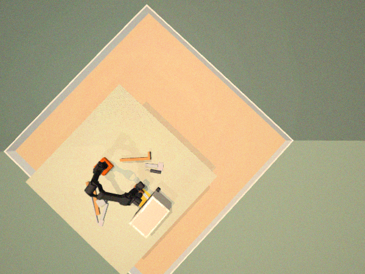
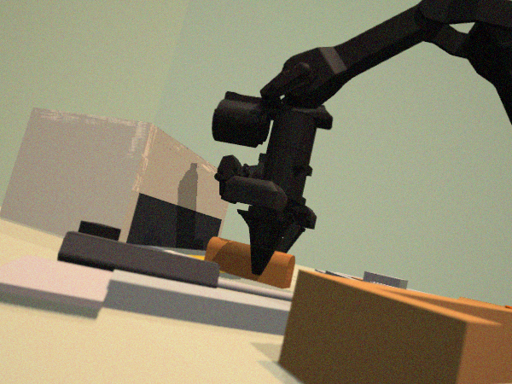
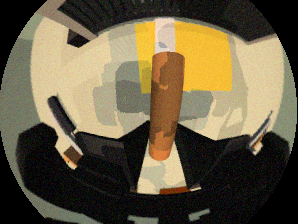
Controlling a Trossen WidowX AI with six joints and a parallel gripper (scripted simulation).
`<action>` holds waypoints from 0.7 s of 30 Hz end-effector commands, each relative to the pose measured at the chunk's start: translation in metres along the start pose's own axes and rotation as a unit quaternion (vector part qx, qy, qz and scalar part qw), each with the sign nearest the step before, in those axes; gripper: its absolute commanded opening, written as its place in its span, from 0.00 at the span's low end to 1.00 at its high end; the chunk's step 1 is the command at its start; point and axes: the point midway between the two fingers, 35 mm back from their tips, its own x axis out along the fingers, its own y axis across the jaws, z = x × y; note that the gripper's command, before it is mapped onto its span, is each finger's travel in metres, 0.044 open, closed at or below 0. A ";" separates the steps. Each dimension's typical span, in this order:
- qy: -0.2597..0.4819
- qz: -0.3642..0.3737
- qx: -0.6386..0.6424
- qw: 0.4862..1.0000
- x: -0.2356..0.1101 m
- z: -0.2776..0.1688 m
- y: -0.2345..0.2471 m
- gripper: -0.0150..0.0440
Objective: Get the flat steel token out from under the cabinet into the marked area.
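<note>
My gripper [image 1: 140, 195] [image 2: 265, 256] [image 3: 161, 124] is shut on an orange rod [image 2: 235, 256] [image 3: 165, 99] and holds it low, close over the table. The rod points at the foot of the pale cabinet [image 1: 150, 216] [image 2: 85, 171]. The cabinet's dark slotted base [image 2: 171, 224] faces me. The yellow marked area [image 1: 146, 193] [image 3: 206, 56] lies in front of it, under the rod's far end. A pale strip [image 3: 165, 32] shows just beyond the rod's tip; I cannot tell what it is. I cannot make out the steel token in any view.
An orange L-shaped tool [image 1: 135, 159] [image 2: 384, 328], a pale bar [image 1: 154, 165] [image 2: 192, 299] and a dark bar [image 1: 155, 171] [image 2: 136, 258] lie on the table above the cabinet in the top view. More sticks [image 1: 100, 211] lie near the arm's base [image 1: 103, 167].
</note>
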 end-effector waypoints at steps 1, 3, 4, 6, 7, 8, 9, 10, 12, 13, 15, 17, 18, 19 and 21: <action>0.001 -0.001 0.003 1.000 0.001 -0.005 0.000 0.25; 0.001 -0.001 0.003 1.000 0.001 -0.007 0.000 0.25; 0.001 -0.001 0.003 1.000 0.001 -0.008 0.000 0.25; 0.001 -0.001 0.003 1.000 0.001 -0.010 0.000 0.25; 0.001 -0.001 0.003 1.000 0.001 -0.011 0.000 0.25; 0.001 -0.001 0.003 1.000 0.001 -0.012 0.000 0.25; 0.001 -0.001 0.003 1.000 0.001 -0.013 0.000 0.25; 0.001 -0.001 0.003 1.000 0.001 -0.014 0.000 0.25; 0.001 -0.001 0.003 1.000 0.001 -0.016 0.000 0.25; 0.001 -0.001 0.003 1.000 0.001 -0.017 0.000 0.25; 0.002 -0.001 0.003 1.000 0.001 -0.019 0.000 0.25; 0.002 -0.001 0.003 1.000 0.001 -0.021 0.001 0.25; 0.002 -0.001 0.003 1.000 0.001 -0.022 0.001 0.25; 0.002 -0.001 0.003 1.000 0.001 -0.023 0.001 0.25; 0.002 -0.001 0.003 1.000 0.001 -0.025 0.001 0.25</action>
